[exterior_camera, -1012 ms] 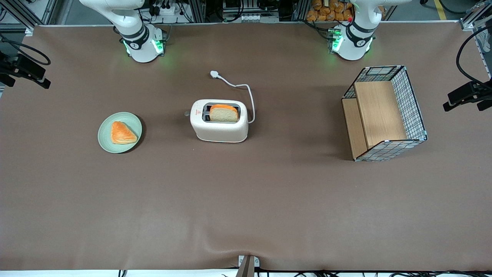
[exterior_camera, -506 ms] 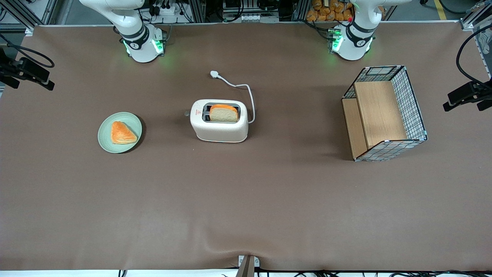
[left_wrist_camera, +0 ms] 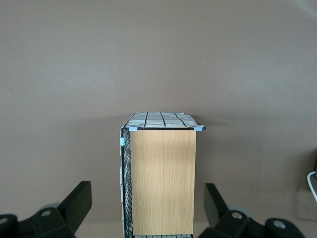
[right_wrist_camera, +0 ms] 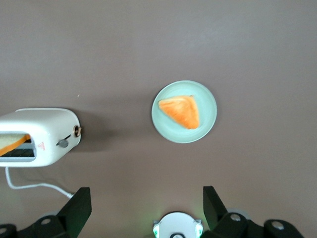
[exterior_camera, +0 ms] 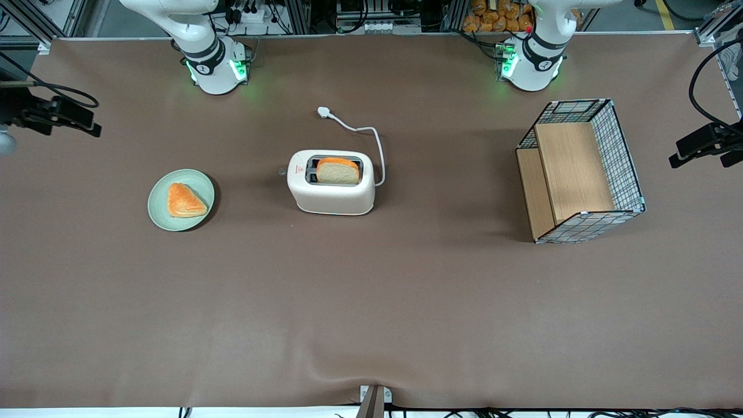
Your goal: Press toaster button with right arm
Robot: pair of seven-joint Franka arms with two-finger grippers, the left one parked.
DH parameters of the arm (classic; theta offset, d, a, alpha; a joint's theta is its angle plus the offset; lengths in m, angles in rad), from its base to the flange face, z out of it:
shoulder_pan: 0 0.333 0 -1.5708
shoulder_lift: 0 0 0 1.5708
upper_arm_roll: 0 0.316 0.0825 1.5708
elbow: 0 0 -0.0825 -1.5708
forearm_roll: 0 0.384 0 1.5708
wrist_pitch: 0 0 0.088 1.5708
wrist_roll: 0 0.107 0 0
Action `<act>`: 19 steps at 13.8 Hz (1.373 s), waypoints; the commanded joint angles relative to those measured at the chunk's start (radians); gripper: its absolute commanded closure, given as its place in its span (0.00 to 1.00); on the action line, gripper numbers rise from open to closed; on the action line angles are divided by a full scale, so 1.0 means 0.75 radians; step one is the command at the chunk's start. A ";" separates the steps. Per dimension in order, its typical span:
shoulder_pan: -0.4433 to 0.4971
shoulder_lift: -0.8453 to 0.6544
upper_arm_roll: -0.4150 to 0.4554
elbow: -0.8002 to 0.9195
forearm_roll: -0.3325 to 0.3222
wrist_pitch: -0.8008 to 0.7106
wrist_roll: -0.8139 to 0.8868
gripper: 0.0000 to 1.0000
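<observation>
- The toaster (exterior_camera: 331,184) is standing near the middle of the brown surface (exterior_camera: 371,302), somewhat closer to the edge where the arm bases are mounted than to the edge nearest the front camera. A slice of bread (exterior_camera: 337,171) is sitting in its slot.
- The toaster's long axis is running along the length of the surface. The narrow end with the red mark (right_wrist_camera: 40,146) is pointing toward the working arm's end.
- The toaster button (right_wrist_camera: 63,143) is sticking out of that narrow end as a small grey tab, and a round knob (right_wrist_camera: 77,131) is sitting just beside it.
- The pincer (right_wrist_camera: 147,208) of the right arm (exterior_camera: 49,113) is hanging high above the working arm's end of the surface, well apart from the toaster. Its fingers (right_wrist_camera: 78,203) are standing wide apart and are holding nothing.
- A green plate (exterior_camera: 197,180) with a pastry (exterior_camera: 184,201) is lying between the pincer and the toaster.
- My judgement: the button is facing the pincer's side, so the arm is needing to travel along the toaster's long axis, over the plate, and then come down onto the tab.
- A wire basket (exterior_camera: 580,171) is resting toward the parked arm's end and is not mattering for this move.
</observation>
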 commanded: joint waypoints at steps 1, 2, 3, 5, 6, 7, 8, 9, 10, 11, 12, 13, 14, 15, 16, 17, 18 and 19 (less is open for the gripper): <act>0.006 -0.005 -0.001 -0.050 0.055 -0.020 0.015 0.00; 0.004 -0.005 -0.001 -0.071 0.084 -0.022 0.015 0.00; 0.006 -0.003 -0.001 -0.091 0.110 -0.020 0.017 0.00; 0.036 0.000 0.001 -0.142 0.159 -0.006 0.023 0.00; 0.063 0.012 0.001 -0.165 0.182 0.008 0.023 0.00; 0.087 0.022 0.001 -0.191 0.188 0.027 0.025 0.00; 0.120 0.024 0.001 -0.234 0.188 0.057 0.025 0.00; 0.147 0.026 0.001 -0.283 0.192 0.100 0.025 0.00; 0.181 0.028 0.001 -0.318 0.219 0.137 0.025 0.00; 0.192 0.032 0.001 -0.359 0.243 0.180 0.025 0.00; 0.194 0.038 0.001 -0.410 0.262 0.243 0.025 0.00; 0.200 0.044 0.001 -0.459 0.302 0.308 0.025 0.00; 0.214 0.065 0.001 -0.498 0.353 0.362 0.025 0.00; 0.227 0.097 0.001 -0.512 0.382 0.393 0.025 0.00; 0.231 0.138 0.001 -0.513 0.417 0.401 0.025 0.00; 0.235 0.175 0.001 -0.513 0.470 0.403 0.025 0.00; 0.237 0.210 0.001 -0.513 0.507 0.403 0.025 0.00; 0.251 0.239 0.001 -0.517 0.513 0.399 0.025 0.00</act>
